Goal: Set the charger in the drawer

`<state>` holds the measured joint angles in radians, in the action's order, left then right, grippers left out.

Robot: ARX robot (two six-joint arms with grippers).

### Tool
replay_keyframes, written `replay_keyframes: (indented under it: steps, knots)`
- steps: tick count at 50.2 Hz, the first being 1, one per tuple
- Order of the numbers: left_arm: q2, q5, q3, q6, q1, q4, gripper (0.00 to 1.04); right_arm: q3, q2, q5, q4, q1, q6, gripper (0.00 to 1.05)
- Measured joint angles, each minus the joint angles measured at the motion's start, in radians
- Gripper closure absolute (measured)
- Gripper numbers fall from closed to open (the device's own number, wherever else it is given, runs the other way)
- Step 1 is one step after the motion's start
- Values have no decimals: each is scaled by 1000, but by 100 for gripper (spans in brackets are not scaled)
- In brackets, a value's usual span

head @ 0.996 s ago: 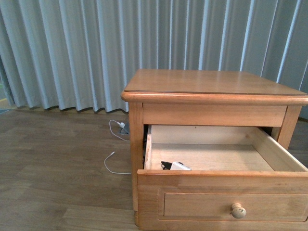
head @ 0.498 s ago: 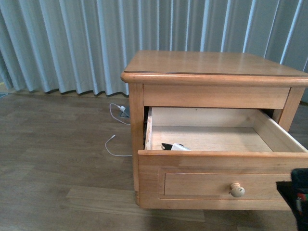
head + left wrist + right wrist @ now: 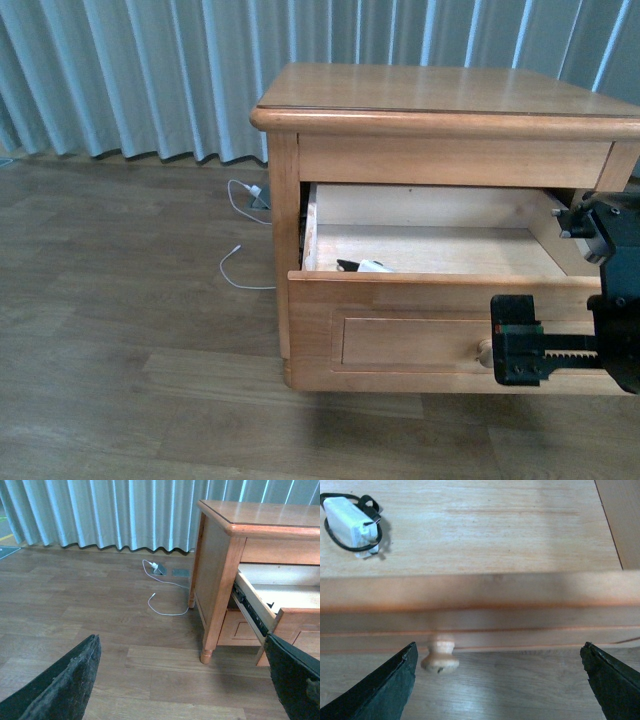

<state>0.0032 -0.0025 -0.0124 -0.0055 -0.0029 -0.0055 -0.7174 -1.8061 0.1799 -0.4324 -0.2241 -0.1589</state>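
Right gripper now enters beside knob | fingers spread, empty, left too | charger beyond fingers in drawer | light, rigid; cable floppy; grasp block sides

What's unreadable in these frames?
- Front view: charger mostly hidden behind the drawer front; the knob partly covered by the right hand.
- Left wrist view: drawer cut off by the frame edge.
- Right wrist view: drawer front blurred.
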Motion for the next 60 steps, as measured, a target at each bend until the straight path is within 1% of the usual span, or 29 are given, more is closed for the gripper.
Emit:
replay_keyframes:
  steps: [12,20,29,41,51,60]
  knots:
    - [0,0,0,0,0,0,6,-89,-101,32,-49,-1,-27,8]
    - [0,0,0,0,0,0,6,-139,-163,64,-117,-1,-34,8]
    - [0,0,0,0,0,0,6,-223,-240,92,-140,-1,-55,8]
    - [0,0,0,0,0,0,6,-357,-338,130,-134,2,-105,8]
    - [0,0,0,0,0,0,6,-500,-427,180,-94,12,-171,8]
    - [0,0,0,0,0,0,6,-623,-499,212,-63,21,-202,8]
